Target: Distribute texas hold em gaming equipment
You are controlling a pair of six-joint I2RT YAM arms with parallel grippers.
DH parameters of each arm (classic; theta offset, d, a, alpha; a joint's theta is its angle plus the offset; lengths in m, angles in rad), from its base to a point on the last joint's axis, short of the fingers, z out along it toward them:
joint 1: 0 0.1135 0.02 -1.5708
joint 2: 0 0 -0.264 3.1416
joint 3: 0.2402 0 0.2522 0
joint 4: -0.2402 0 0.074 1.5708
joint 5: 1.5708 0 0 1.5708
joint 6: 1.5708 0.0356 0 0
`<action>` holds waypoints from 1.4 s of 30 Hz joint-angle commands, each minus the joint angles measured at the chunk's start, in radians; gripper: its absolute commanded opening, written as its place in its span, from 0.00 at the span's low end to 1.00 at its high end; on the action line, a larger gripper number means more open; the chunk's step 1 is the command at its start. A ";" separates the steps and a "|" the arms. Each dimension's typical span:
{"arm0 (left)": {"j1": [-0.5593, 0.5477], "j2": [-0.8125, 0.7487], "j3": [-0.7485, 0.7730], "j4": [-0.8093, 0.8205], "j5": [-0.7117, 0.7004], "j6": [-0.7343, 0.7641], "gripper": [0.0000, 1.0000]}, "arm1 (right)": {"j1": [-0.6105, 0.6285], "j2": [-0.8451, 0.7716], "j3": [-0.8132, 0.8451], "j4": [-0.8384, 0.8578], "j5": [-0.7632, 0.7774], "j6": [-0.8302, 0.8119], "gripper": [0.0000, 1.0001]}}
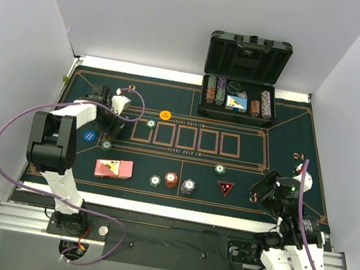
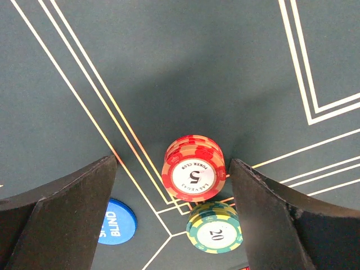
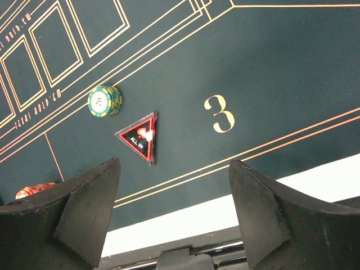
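A short stack of red poker chips (image 2: 193, 169) marked 5 stands on the mat between the fingers of my left gripper (image 2: 173, 169), which is open and clear of the stack. Just nearer lie a green chip (image 2: 215, 226) and a blue blind disc (image 2: 115, 221). From above, the left gripper (image 1: 110, 120) hides that stack; the green chip (image 1: 106, 144) and blue disc (image 1: 88, 136) show beside it. Pink-backed cards (image 1: 114, 168) lie at the front left. My right gripper (image 1: 269, 188) is open and empty, near a green chip (image 3: 104, 100).
The black case (image 1: 245, 70) stands open at the back with several chip stacks. On the green mat (image 1: 289, 138) lie an orange disc (image 1: 164, 115), a red all-in triangle (image 3: 140, 138), and red (image 1: 171, 179), green (image 1: 155, 180) and purple (image 1: 187, 186) chips along the front.
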 commanded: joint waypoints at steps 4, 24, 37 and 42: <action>0.006 -0.079 0.022 -0.001 -0.026 0.004 0.94 | -0.003 -0.002 -0.007 0.013 -0.002 -0.013 0.73; -0.684 -0.211 0.062 -0.303 0.170 -0.045 0.95 | -0.004 -0.007 -0.004 0.014 -0.002 -0.013 0.73; -0.811 -0.114 0.105 -0.297 0.183 -0.040 0.96 | -0.004 -0.005 -0.002 0.011 0.002 -0.013 0.73; -0.828 -0.102 0.085 -0.263 0.167 -0.057 0.96 | -0.003 -0.002 -0.002 0.012 0.003 -0.015 0.73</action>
